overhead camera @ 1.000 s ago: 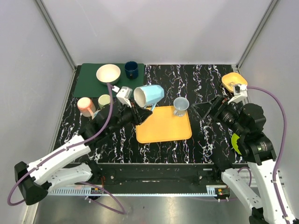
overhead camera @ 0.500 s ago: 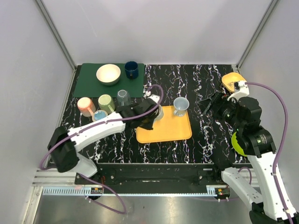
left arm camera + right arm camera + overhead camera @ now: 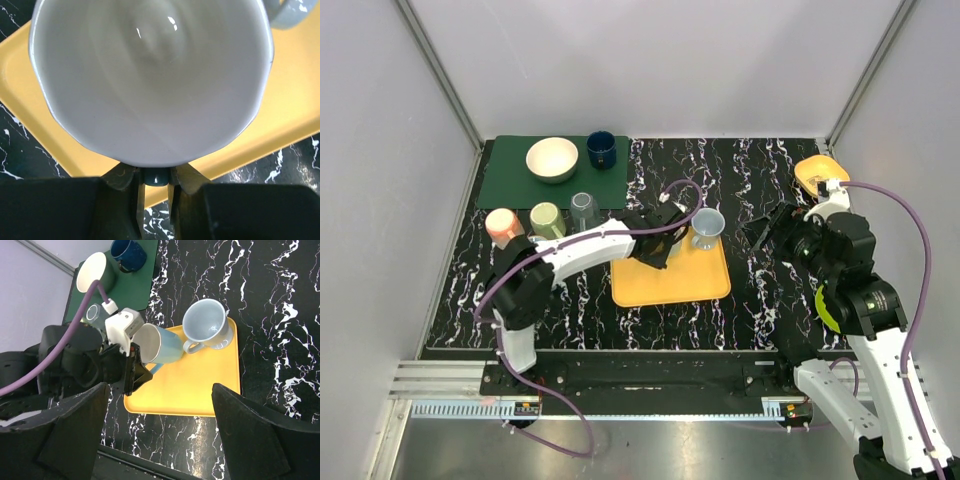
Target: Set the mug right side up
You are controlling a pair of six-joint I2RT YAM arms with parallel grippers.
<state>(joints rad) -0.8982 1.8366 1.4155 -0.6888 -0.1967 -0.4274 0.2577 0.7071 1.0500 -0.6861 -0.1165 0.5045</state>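
The light blue mug [image 3: 159, 344] with a white inside [image 3: 150, 75] lies tilted on its side over the back left of the yellow tray [image 3: 690, 285]. Its mouth faces my left wrist. My left gripper [image 3: 155, 186] is shut on the mug's light blue handle [image 3: 157, 176]. In the top view the left gripper [image 3: 663, 240] covers most of the mug. I cannot tell whether the mug touches the tray. My right gripper [image 3: 159, 390] [image 3: 770, 228] is open and empty, up over the table right of the tray.
A grey-blue mug [image 3: 708, 225] stands upright on the tray's back edge. The green mat [image 3: 510, 185] holds a cream bowl [image 3: 552, 158] and a dark blue mug [image 3: 601, 149]. Pink [image 3: 503, 225], green [image 3: 547, 218] and clear [image 3: 583, 208] cups stand nearby. A yellow bowl [image 3: 817, 172] sits back right.
My left arm has carried the mug from high above the tray's left corner down and right, stretching out low over the tray. My right arm has barely moved.
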